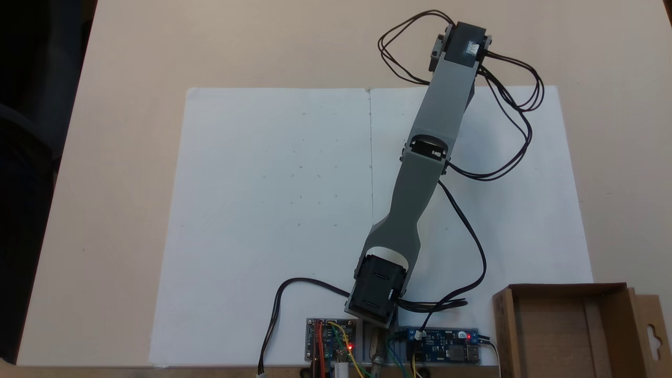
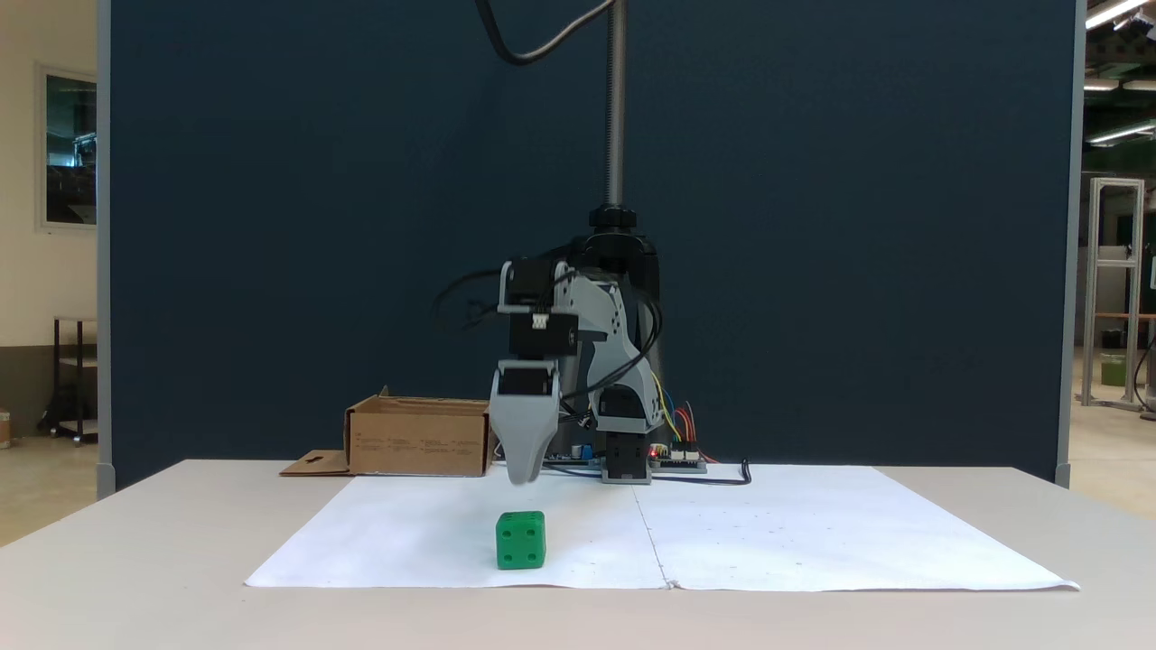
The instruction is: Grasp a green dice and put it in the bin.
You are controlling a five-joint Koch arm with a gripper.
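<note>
The green dice (image 2: 520, 540) sits on the white paper sheet (image 2: 813, 533) near its front edge in a fixed view, pips showing on its faces. My gripper (image 2: 521, 477) hangs point-down just above the dice, not touching it. It shows as a single grey wedge, so the jaws lie one behind the other. From above, the grey arm (image 1: 420, 173) stretches from its base to the wrist motor (image 1: 464, 44) at the paper's far edge. The bin (image 1: 562, 287), a shallow brown cardboard box, stands beside the arm's base, and its side wall (image 2: 415, 442) shows on the arm's right.
Circuit boards (image 1: 441, 350) with lit LEDs and coloured wires sit at the arm's base. Black cables (image 1: 514, 105) loop out beside the upper arm. A dark blue partition (image 2: 271, 226) stands behind the table.
</note>
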